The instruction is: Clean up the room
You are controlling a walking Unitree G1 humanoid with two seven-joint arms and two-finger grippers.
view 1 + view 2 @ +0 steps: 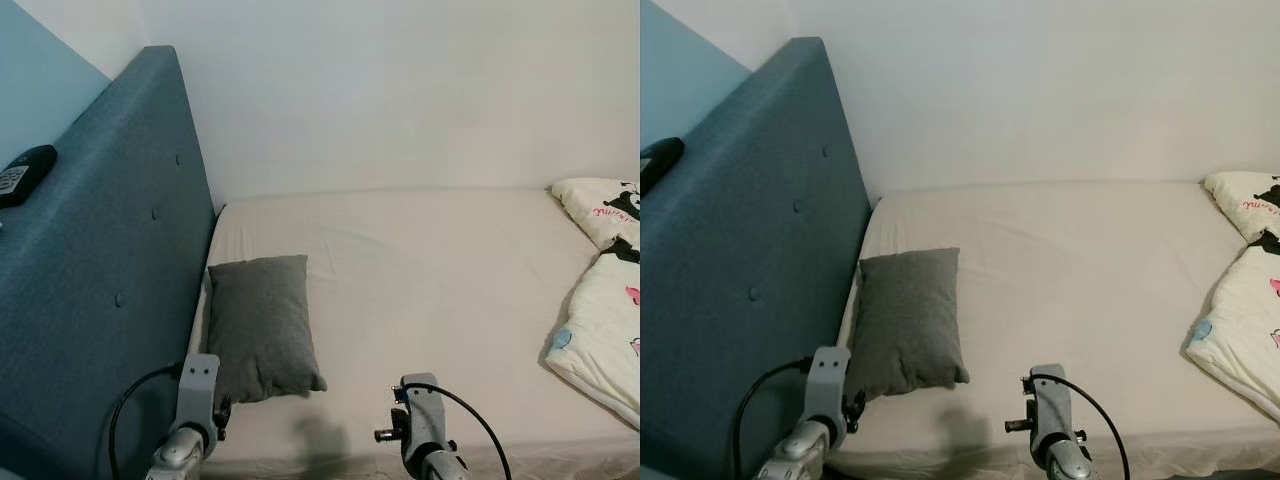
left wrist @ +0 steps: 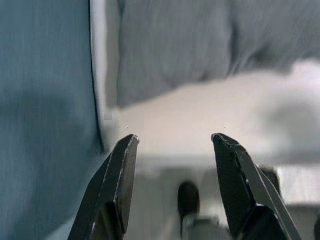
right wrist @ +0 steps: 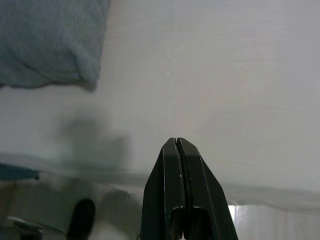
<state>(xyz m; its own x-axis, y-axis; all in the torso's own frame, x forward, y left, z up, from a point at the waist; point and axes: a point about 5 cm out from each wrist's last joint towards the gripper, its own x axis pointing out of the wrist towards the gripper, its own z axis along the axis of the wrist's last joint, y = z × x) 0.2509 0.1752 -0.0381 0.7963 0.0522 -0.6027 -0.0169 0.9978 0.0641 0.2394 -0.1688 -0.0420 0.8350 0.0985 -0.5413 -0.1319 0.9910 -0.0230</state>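
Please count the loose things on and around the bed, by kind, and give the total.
Grey pillow: 1
White printed quilt: 1
Black remote on top of the blue headboard: 1
Total: 3

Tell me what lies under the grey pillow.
The grey fabric pillow lies flat on the cream bed sheet, beside the blue padded headboard. Anything beneath the pillow is hidden.
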